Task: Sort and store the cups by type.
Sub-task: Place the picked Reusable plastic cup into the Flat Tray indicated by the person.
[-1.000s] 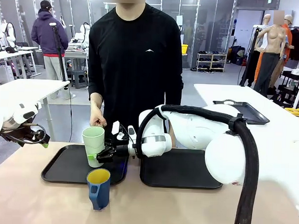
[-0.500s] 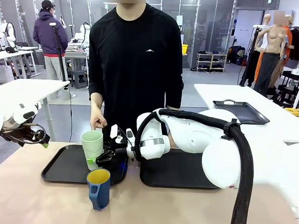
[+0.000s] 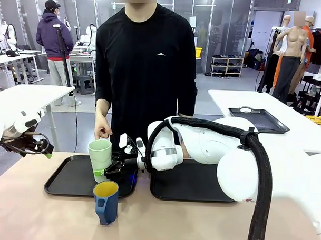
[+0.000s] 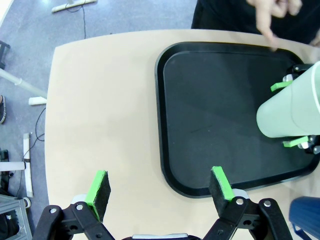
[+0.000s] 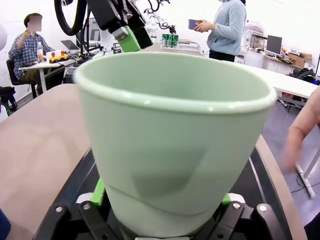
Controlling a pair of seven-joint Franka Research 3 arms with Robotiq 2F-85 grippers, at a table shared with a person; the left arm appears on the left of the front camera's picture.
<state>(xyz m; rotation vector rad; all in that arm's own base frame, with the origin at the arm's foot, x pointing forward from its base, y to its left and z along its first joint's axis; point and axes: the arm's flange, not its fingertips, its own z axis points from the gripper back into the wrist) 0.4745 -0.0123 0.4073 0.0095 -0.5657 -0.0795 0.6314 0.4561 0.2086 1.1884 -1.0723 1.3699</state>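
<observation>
Your right fingers [image 3: 99,172] are clamped on the green tumbler [image 3: 100,156], gripping it low down near the base, with one green pad on each side. From the right wrist camera the tumbler sits right up against the lens, open end up and nothing inside it. It's upright over the near right corner of the left tray [image 3: 69,179]. Honestly, you can't tell from these angles whether its bottom is touching the tray or floating just above it.

The blue mug [image 3: 106,201] is on the bench [image 3: 36,215], just in front of that same tray corner. It stands upright with the yellow inside showing and the handle turned toward the robot's side. It's close to the tumbler but not touching it.

The right tray [image 3: 198,185] sits just beside the left one, and your right arm is stretched across it.

Your left fingers [image 4: 220,182] are spread wide with nothing between them. They hang above the bench at the left tray's near outer corner, well apart from both cups.

The person's hand [image 3: 102,130] hovers just behind the tumbler's rim with the fingers curled, near it but not on it.
</observation>
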